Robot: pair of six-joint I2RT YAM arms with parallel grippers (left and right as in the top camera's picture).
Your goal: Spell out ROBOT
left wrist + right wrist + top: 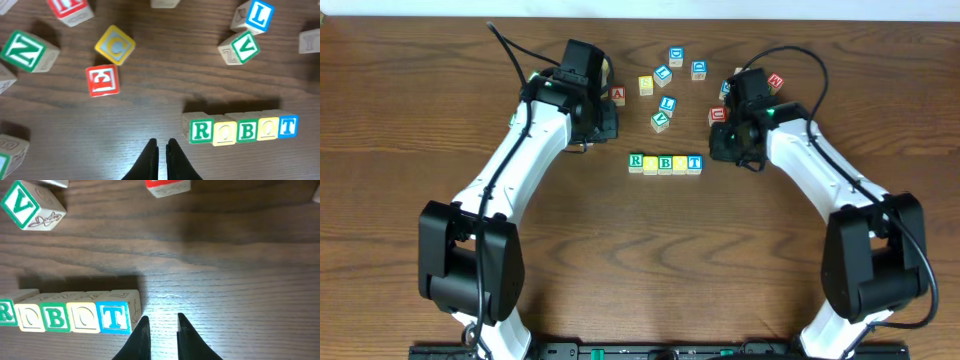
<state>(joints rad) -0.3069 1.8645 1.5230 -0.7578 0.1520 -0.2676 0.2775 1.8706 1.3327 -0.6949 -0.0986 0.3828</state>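
Note:
Five cubes stand side by side in a row (665, 163) at mid-table and read ROBOT: green R (201, 131), yellow O (225, 133), green B (247, 130), yellow O (268, 129), blue T (287, 126). My left gripper (162, 145) is shut and empty, over bare wood to the left of the R. In the overhead view it (608, 127) sits up and left of the row. My right gripper (162, 320) is slightly open with nothing between its fingers. Its left finger is right beside the T cube (115, 317), and I cannot tell if they touch.
Loose cubes lie behind the row: a green V (660, 121), a blue L (667, 103), a red A (617, 95), a yellow C (646, 85), two blue ones (675, 56) and a red one (717, 116). The left wrist view also shows a green N (25, 50).

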